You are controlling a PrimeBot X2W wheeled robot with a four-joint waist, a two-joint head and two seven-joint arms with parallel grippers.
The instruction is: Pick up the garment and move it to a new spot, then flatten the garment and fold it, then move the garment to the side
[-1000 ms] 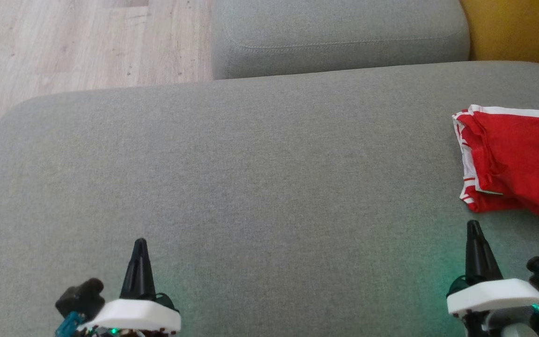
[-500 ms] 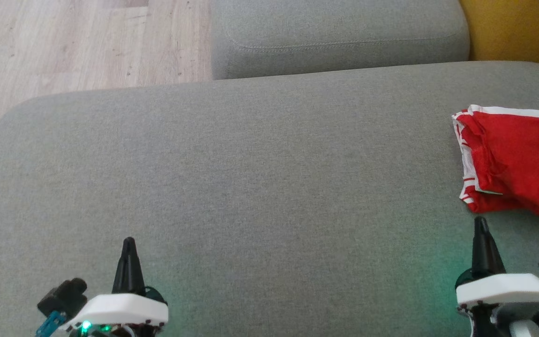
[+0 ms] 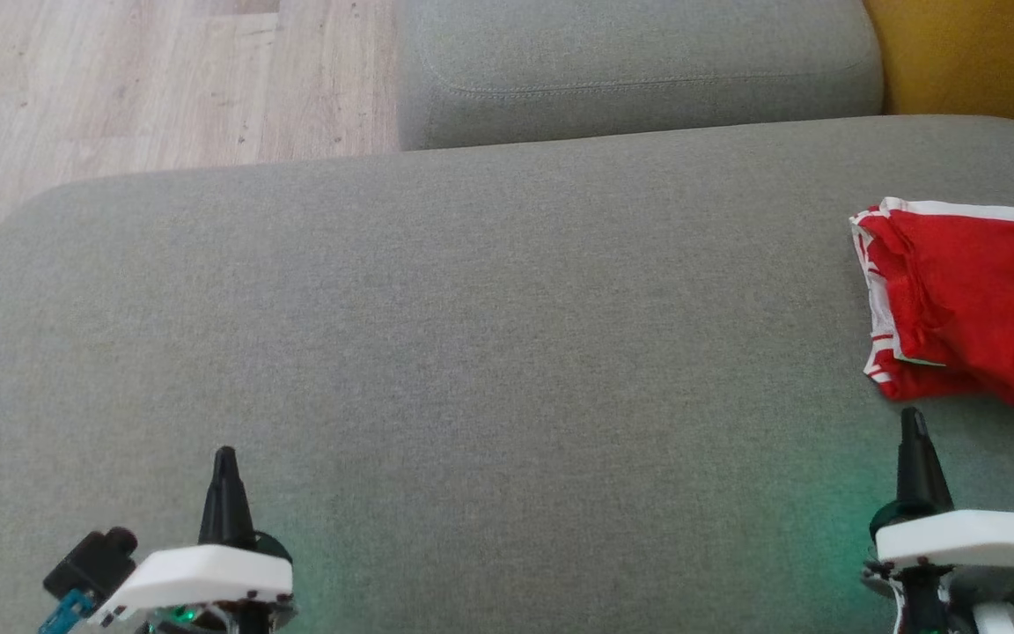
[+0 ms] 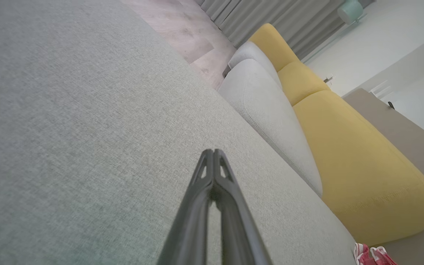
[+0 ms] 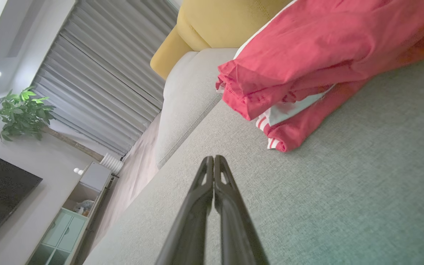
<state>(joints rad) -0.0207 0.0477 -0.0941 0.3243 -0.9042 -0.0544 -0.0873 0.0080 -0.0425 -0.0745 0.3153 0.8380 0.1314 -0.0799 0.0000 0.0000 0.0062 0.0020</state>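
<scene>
Holding both tools empty over the grey sofa seat (image 3: pixel 472 352), I have each pair of fingers pressed together. My left tool (image 3: pixel 225 456) sits low on the left above bare fabric, and my right tool (image 3: pixel 913 416) sits low on the right. The red garment (image 3: pixel 973 299), trimmed with white stripes, lies in loose folds at the seat's right side, just beyond my right tool's tip and apart from it. Behind the seat stands a second grey cushion (image 3: pixel 639 70) with a yellow cushion (image 3: pixel 973 53) beside it, and the wooden floor (image 3: pixel 120 79) is at the far left.
</scene>
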